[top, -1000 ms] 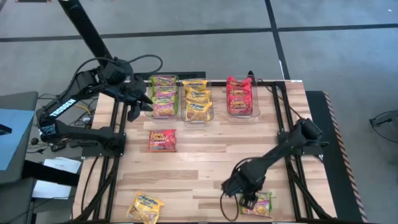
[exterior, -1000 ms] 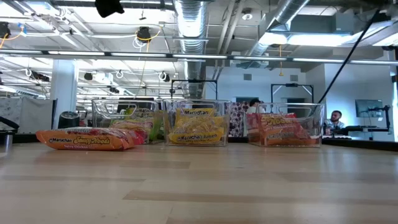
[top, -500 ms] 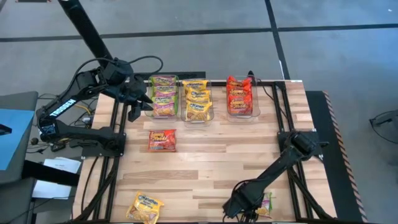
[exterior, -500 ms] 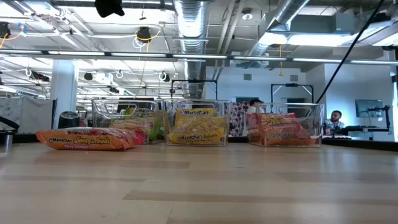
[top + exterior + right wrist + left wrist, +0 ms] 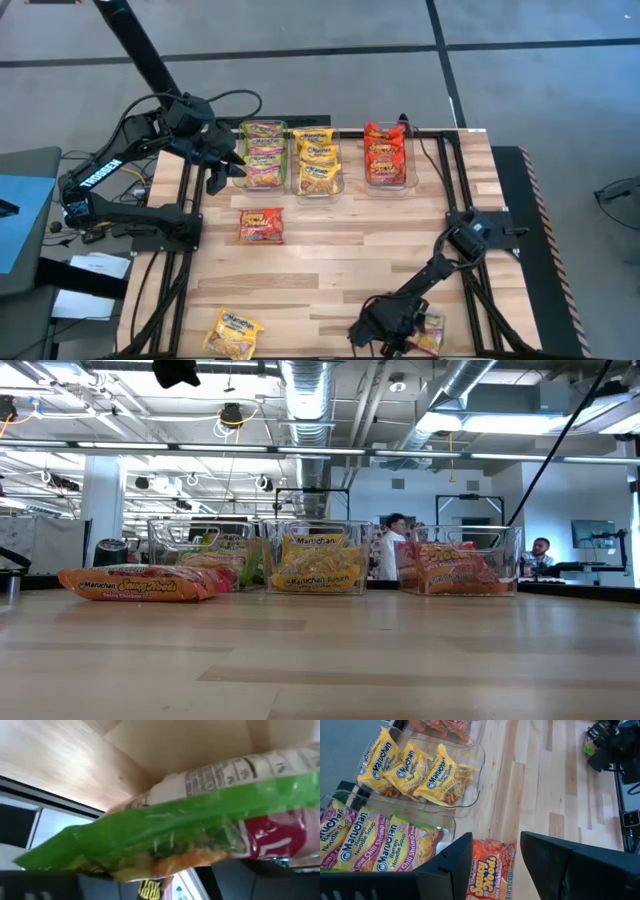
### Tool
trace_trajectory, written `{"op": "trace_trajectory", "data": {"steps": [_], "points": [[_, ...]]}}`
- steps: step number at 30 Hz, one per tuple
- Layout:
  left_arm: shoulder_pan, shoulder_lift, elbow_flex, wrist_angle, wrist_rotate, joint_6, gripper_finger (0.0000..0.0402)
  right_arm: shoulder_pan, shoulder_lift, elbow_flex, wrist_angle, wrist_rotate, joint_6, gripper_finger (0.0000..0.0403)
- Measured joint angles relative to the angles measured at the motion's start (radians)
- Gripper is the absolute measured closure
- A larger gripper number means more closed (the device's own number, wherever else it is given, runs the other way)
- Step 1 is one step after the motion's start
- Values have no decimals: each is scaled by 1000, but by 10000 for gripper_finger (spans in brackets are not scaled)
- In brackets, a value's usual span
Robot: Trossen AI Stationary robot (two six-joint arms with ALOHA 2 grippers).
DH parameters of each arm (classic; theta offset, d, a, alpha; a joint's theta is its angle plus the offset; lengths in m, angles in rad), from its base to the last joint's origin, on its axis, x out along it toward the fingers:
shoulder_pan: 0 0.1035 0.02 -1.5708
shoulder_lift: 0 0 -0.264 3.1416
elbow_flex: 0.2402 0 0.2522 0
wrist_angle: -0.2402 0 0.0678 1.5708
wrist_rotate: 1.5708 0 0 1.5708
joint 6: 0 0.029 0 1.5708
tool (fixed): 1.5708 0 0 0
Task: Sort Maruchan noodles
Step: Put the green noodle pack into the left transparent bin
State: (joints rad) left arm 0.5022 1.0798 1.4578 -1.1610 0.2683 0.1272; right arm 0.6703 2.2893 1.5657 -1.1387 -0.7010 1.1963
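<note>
Table: a pale wooden plank table [image 5: 330, 265] with black rails along both sides fills the high view.
Left arm: dark and jointed, folded at the table's far left corner; the left gripper [image 5: 222, 172] hangs just beside the leftmost bin, fingers [image 5: 445, 870] parted and holding nothing.
Right arm: stretches from its base at the table's right side down to the near edge; the right gripper [image 5: 392, 338] sits at that edge, against the loose green packet. Its jaws are parted, though whether they are closing I cannot tell, and the arm covers them from above.
Bins: three clear plastic bins in a row at the far side. The left bin [image 5: 263, 184] holds green-and-pink packets [image 5: 263, 154], the middle bin [image 5: 318, 190] holds yellow packets [image 5: 317, 157], the right bin [image 5: 387, 184] holds red-orange packets [image 5: 385, 155].
Loose packets: a red-orange crinkly square ramen packet [image 5: 260, 226] lies flat in front of the left bin, apart from it. A yellow crinkly ramen packet [image 5: 232, 333] lies tilted at the near left corner. A green-and-pink crinkly ramen packet [image 5: 432, 331] lies at the near edge, partly hidden by the right arm; in the right wrist view it [image 5: 200, 825] fills the frame, very close.
Background: in the low view, a person [image 5: 394, 545] shows between the middle and right bins, far off in the room; another person [image 5: 540, 552] sits at the right.
</note>
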Motion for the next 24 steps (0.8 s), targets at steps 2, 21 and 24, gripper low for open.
{"op": "trace_trajectory", "data": {"steps": [2,21,24], "points": [[0,0,0,0,-2,0,248,-6,0,0,7,1,3,204],[0,0,-1,-1,-47,19,248,-43,-24,96,-100,103,-31,384],[0,0,-1,-1,-47,16,248,-48,-38,157,-199,210,-33,385]]}}
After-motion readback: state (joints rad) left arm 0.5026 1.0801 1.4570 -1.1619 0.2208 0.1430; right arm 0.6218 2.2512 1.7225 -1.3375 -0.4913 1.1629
